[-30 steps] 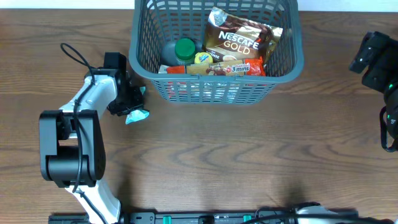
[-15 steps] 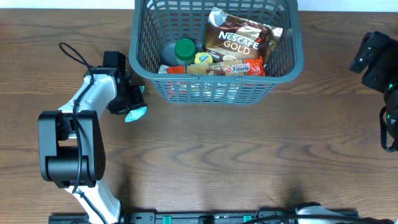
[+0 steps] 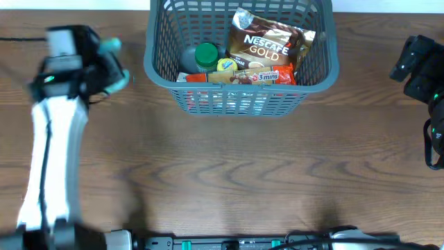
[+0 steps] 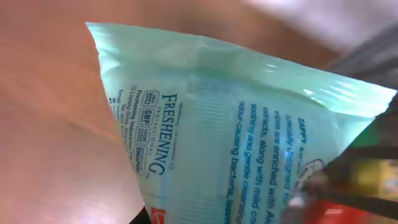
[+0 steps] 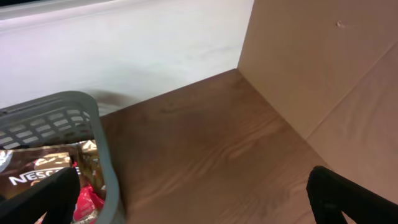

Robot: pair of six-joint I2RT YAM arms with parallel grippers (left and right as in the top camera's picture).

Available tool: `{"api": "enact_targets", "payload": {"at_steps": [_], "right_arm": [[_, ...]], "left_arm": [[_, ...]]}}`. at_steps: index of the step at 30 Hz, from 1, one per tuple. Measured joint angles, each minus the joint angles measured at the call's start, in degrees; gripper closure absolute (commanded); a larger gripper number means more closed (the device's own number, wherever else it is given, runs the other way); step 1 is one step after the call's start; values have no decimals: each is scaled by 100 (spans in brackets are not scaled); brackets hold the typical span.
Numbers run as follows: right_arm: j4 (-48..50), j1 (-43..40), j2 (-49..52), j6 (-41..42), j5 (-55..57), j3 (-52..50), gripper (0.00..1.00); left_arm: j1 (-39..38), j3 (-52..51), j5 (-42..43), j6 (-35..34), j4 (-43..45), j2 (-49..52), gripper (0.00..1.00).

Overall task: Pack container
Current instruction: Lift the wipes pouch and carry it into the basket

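The wooden desk (image 3: pixel 243 173) carries the grey basket (image 3: pixel 236 103) at the middle of its far edge. The left tool (image 3: pixel 109 64), blurred, hangs above the desk to the left of the basket and apart from it. It is clamped on a pale green wipes packet (image 4: pixel 236 143) that fills its wrist view. The right tool (image 5: pixel 193 202) sits off to the basket's right, fingers spread wide, gripping nothing. Inside the basket lie a coffee pouch (image 3: pixel 272 43), a red packet (image 3: pixel 260 76) along the front wall and a green-lidded jar (image 3: pixel 206 54).
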Motion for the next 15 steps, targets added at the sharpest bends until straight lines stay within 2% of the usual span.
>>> {"api": "enact_targets", "payload": {"at_steps": [3, 7, 15], "right_arm": [[2, 0, 0, 0, 0, 0, 1], [0, 0, 0, 0, 0, 0, 1], [2, 0, 0, 0, 0, 0, 1]], "left_arm": [[4, 162, 81, 4, 190, -682, 94], [-179, 219, 472, 39, 894, -1419, 94], [-1043, 264, 1137, 72, 2271, -2026, 94]]}}
